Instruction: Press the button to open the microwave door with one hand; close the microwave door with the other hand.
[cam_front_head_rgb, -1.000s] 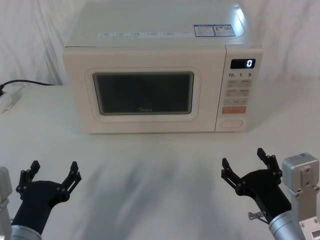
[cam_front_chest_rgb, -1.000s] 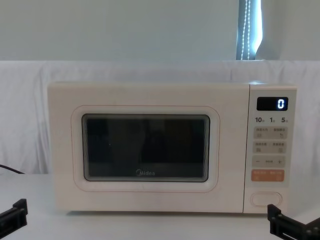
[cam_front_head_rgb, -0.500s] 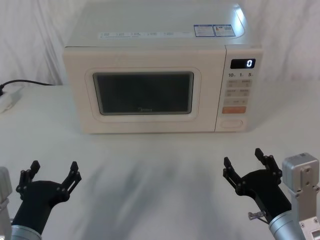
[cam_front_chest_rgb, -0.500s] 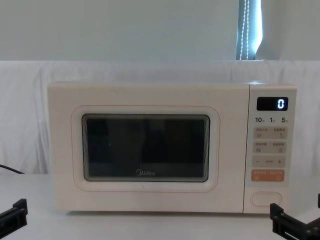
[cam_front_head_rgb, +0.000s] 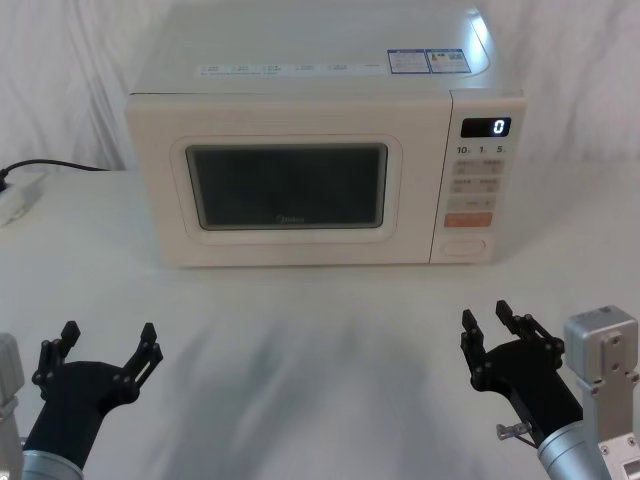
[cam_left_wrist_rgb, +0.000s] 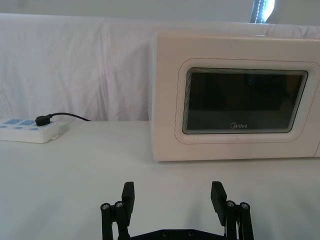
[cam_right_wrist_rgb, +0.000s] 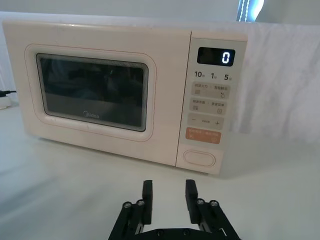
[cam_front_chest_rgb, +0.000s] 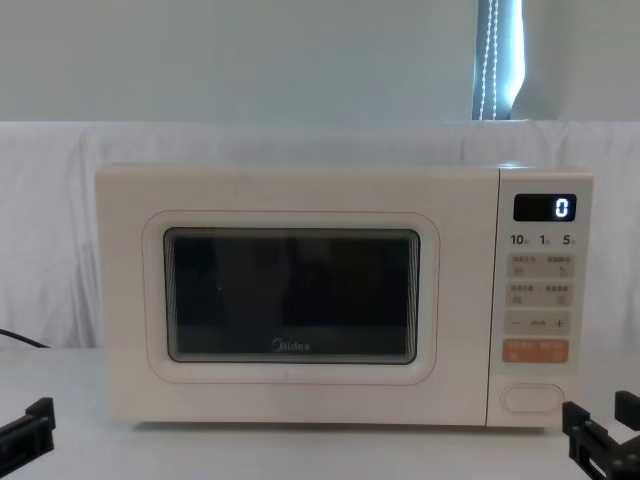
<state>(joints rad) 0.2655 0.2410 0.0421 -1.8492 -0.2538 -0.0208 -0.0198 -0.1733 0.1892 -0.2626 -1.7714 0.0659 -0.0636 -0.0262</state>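
Observation:
The cream microwave stands at the back of the table with its microwave door (cam_front_head_rgb: 290, 190) closed, dark window facing me. The button (cam_front_head_rgb: 463, 246), a wide cream oval, sits at the bottom of the control panel under the orange key (cam_front_head_rgb: 468, 220). My right gripper (cam_front_head_rgb: 488, 320) hovers low over the table in front of the panel, well short of the button (cam_right_wrist_rgb: 199, 158); its fingers (cam_right_wrist_rgb: 146, 192) stand a narrow gap apart with nothing between them. At the near left, my left gripper (cam_front_head_rgb: 108, 335) rests wide open and empty, facing the door (cam_left_wrist_rgb: 245, 102).
A white power strip (cam_front_head_rgb: 15, 195) with a black cable lies at the far left on the white tabletop. The panel's display (cam_front_head_rgb: 486, 127) shows a lit zero. Bare tabletop (cam_front_head_rgb: 300, 340) stretches between the grippers and the microwave.
The right gripper's fingers have drawn much closer together, from wide open to a narrow gap. The left gripper and the microwave have not moved.

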